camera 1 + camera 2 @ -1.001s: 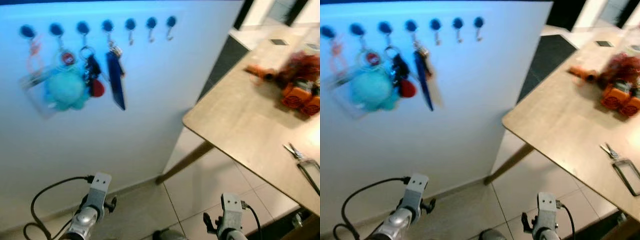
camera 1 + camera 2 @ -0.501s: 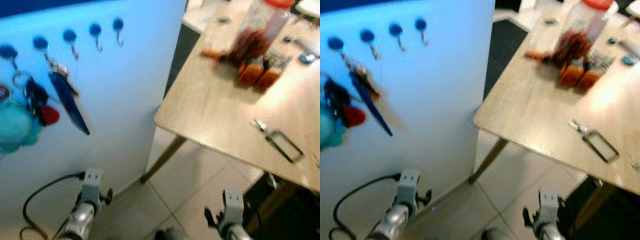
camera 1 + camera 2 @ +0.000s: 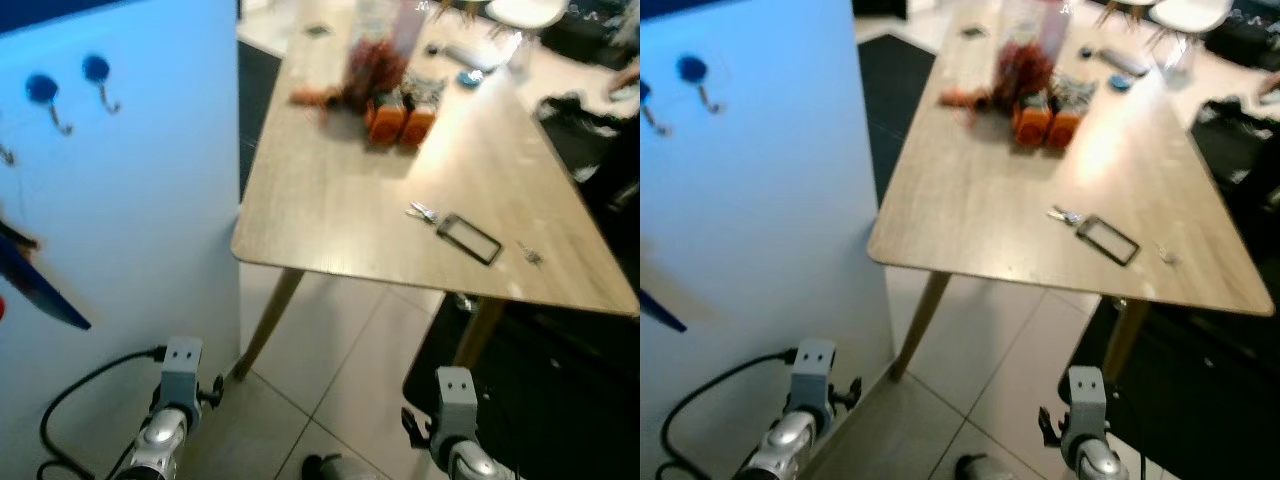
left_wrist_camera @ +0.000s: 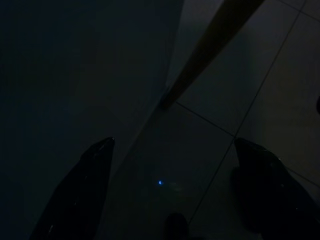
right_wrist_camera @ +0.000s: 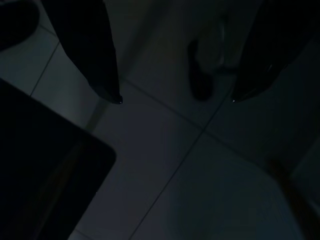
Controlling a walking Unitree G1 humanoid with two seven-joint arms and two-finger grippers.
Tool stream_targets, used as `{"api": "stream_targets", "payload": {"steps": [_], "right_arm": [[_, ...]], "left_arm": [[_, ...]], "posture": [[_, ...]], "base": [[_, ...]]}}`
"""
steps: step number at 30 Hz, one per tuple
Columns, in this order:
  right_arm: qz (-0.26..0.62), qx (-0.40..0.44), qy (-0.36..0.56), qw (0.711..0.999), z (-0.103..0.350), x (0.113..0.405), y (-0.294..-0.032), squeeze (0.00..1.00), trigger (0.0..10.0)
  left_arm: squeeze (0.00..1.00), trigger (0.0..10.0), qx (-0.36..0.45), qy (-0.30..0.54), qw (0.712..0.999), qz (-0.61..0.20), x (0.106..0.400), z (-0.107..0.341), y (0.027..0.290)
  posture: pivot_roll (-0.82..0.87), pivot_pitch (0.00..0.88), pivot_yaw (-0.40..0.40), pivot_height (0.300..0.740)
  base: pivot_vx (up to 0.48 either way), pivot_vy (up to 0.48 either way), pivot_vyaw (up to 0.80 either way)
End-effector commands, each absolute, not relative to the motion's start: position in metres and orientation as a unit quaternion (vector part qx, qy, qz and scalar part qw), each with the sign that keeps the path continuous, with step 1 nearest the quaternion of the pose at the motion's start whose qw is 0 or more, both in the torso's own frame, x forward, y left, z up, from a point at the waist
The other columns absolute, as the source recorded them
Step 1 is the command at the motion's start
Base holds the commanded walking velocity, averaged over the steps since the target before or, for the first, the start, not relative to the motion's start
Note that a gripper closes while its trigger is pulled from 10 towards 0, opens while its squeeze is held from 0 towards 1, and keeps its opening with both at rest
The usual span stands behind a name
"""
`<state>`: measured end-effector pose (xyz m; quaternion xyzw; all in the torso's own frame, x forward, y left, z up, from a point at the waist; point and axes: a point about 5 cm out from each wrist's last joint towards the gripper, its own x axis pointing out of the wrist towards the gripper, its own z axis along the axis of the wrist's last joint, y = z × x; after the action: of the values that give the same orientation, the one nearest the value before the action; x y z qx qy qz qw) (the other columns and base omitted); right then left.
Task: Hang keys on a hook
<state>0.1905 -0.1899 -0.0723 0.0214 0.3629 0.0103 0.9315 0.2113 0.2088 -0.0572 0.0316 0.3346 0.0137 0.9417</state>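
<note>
White board fills the left side of the scene point(image 3: 130, 200), and on it two blue hooks point(image 3: 97, 70) are free, with bare metal below each knob. A dark blue tag point(image 3: 45, 295) hangs lower at the edge of the board. To the right stands a long wooden bench point(image 3: 370, 220) on a pale tiled floor point(image 3: 340, 340). At its far end there is a clear jar with red things point(image 3: 385, 50) and two orange objects point(image 3: 400, 122) beside it. Nearer, towards the right part of the bench, lie the keys point(image 3: 422, 211), small and silvery, touching a dark rectangular frame point(image 3: 468, 239) that seems to be their tag.

Both arms hang low. The left gripper point(image 4: 170, 195) shows its fingers point(image 4: 80, 190) spread wide over the dark floor, holding nothing. The right gripper point(image 5: 175, 95) also has its fingers point(image 5: 90, 55) well apart and empty.

I judge the keys are light, hard and flat, so they can slide on the smooth wood when pushed. The frame looks like the easier place to hold, since it gives an edge that the fingers can close around, and its opening could then go over a free hook. The metal parts probably dangle and swing when lifted.
</note>
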Motion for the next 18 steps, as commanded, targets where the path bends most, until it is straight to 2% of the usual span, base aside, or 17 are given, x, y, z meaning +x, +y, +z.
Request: {"api": "stream_targets", "payload": {"steps": [1,6,18], "right_arm": [[0.019,0.006,0.375,0.927,-0.074,0.187,-0.194,0.0,10.0],[0.036,-0.004,0.38,0.924,-0.073,0.19,-0.193,0.0,10.0],[0.042,-0.002,0.375,0.926,-0.071,0.197,-0.187,0.0,10.0]], "left_arm": [[0.0,10.0,0.028,0.339,0.94,0.009,0.209,-0.06,0.203],[0.0,10.0,0.03,0.338,0.941,0.008,0.209,-0.061,0.199],[0.0,10.0,0.058,0.325,0.944,-0.028,0.221,-0.055,0.192]], "posture": [[0.03,0.044,-0.104,0.74],[0.03,0.011,-0.117,0.74],[0.04,0.014,-0.087,0.74]], "base": [[0.0,0.0,-0.8],[0.0,0.0,-0.74],[0.0,0.0,0.0]]}}
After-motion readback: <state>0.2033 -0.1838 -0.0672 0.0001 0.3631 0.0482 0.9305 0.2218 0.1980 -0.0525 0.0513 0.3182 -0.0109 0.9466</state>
